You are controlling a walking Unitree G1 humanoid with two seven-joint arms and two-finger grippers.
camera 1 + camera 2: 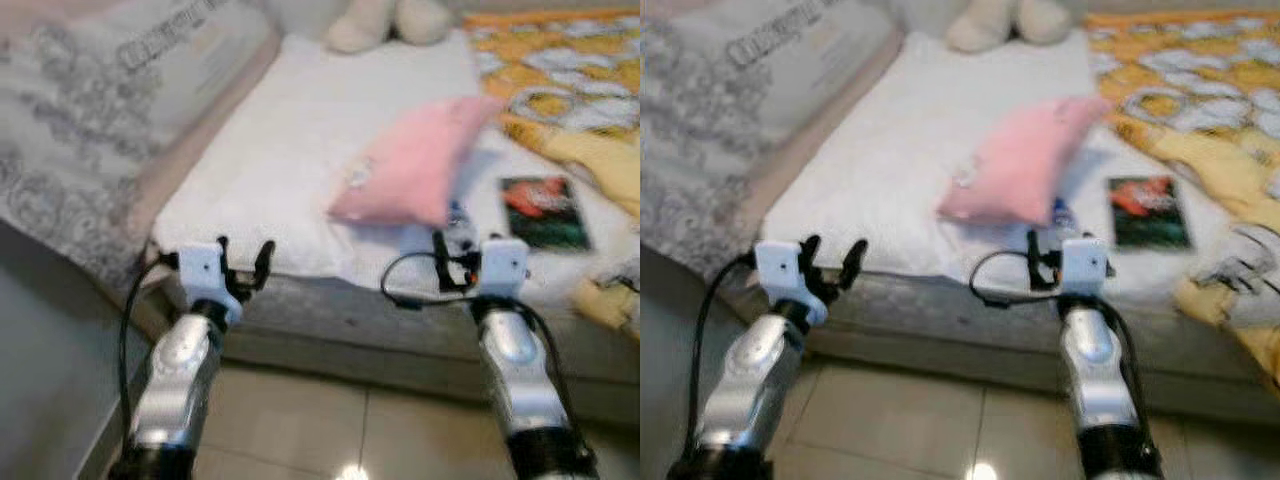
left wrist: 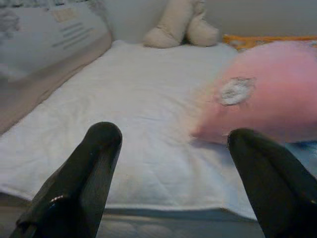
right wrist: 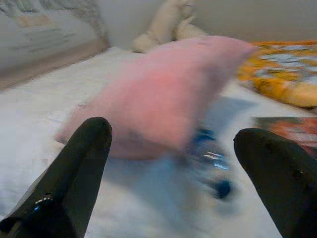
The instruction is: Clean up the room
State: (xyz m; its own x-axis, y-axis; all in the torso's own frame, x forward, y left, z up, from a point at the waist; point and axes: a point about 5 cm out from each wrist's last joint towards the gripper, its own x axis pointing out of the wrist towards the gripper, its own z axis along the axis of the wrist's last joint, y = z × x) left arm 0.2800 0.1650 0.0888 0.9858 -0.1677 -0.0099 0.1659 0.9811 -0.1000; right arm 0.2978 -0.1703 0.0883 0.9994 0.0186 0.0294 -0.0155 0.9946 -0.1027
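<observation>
While both arms reach level toward the bed (image 1: 300,200), left gripper (image 1: 243,262) and right gripper (image 1: 452,262) hold jaws apart and empty at the mattress edge, probably approaching the pink pillow (image 1: 415,165) lying just beyond, beside a book (image 1: 543,212).
</observation>
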